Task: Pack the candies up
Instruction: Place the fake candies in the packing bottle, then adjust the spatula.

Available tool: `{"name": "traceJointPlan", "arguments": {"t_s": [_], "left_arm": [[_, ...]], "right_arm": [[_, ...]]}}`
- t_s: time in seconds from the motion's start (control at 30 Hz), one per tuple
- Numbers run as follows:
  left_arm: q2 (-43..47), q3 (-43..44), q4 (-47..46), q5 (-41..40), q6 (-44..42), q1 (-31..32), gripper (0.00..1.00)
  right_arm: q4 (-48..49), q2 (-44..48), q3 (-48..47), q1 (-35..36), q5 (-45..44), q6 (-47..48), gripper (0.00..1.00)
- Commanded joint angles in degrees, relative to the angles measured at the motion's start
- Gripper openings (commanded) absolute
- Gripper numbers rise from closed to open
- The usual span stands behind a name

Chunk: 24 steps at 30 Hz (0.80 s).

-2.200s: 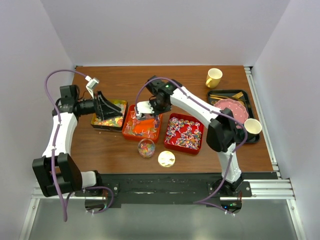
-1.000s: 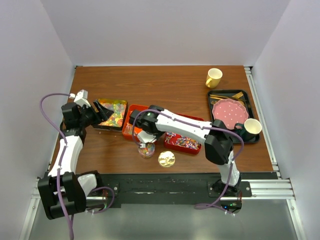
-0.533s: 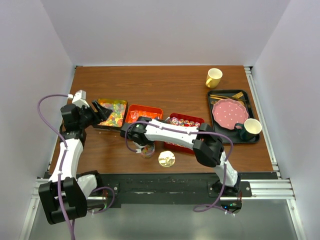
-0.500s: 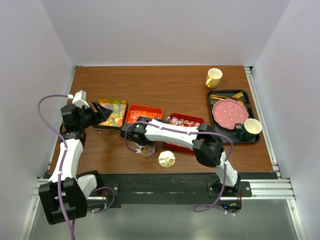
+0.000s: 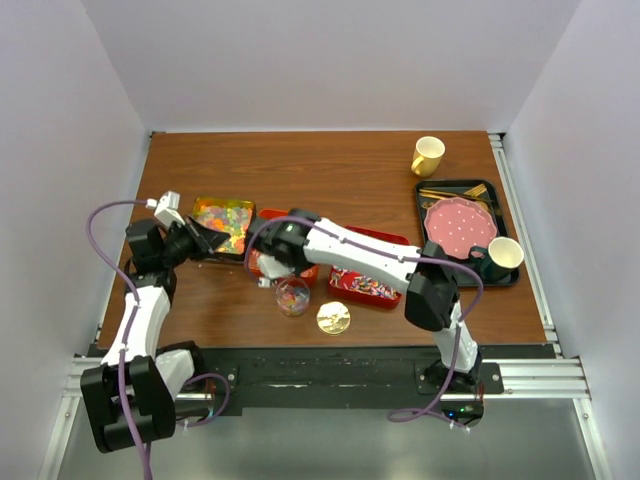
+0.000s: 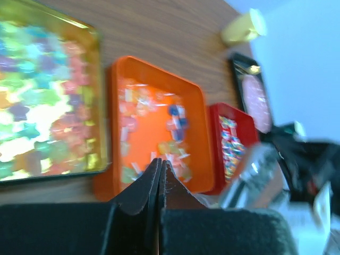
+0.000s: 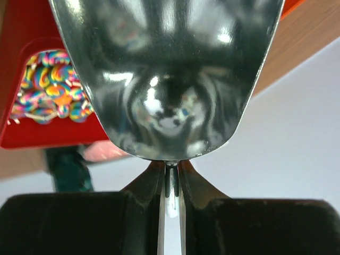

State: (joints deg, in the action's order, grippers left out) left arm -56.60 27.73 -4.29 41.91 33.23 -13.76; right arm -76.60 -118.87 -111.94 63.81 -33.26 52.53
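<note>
Gummy candies fill the gold tray. The wrapped candies lie in the orange tray, and the swirled candies lie in the red tray. A small glass jar at the front holds mixed candies. My left gripper hangs low over the near edge of the gold tray, shut and empty. My right gripper is shut on the handle of a shiny metal scoop, over the orange tray's near left corner, just behind the jar.
A round gold lid lies right of the jar. A black tray at the right holds a pink dotted plate; a dark cup stands at its near corner. A yellow mug stands at the back right.
My left gripper has closed and dropped toward the near edge of the gold tray. The right arm has swung the scoop away from the jar's left side, back over the orange tray.
</note>
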Motion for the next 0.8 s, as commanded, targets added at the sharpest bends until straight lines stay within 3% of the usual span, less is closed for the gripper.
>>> {"name": "traceJointPlan", "arguments": {"t_s": [0.0, 0.07, 0.23, 0.57, 0.77], "left_arm": [[2.1, -6.0, -18.1, 16.6, 11.6, 0.0, 0.0], [2.6, -8.5, -24.0, 20.0, 15.2, 1.5, 0.0], [3.0, -8.7, -24.5, 19.6, 15.5, 6.7, 0.0], [-5.6, -3.9, -24.3, 19.3, 14.8, 6.8, 0.0], [-8.3, -3.5, -20.8, 17.2, 11.2, 6.8, 0.0]], "right_arm": [[-13.2, 1.8, -4.2, -5.8, 8.4, -4.7, 0.0], [-12.3, 0.1, -6.2, -6.8, 9.9, -5.2, 0.0], [-12.7, -3.7, -11.7, -7.1, 13.2, -5.7, 0.0], [-8.3, -4.2, -14.2, -5.5, 14.4, -5.5, 0.0], [-9.3, -2.6, -19.0, -3.4, 21.9, -6.1, 0.0]]}}
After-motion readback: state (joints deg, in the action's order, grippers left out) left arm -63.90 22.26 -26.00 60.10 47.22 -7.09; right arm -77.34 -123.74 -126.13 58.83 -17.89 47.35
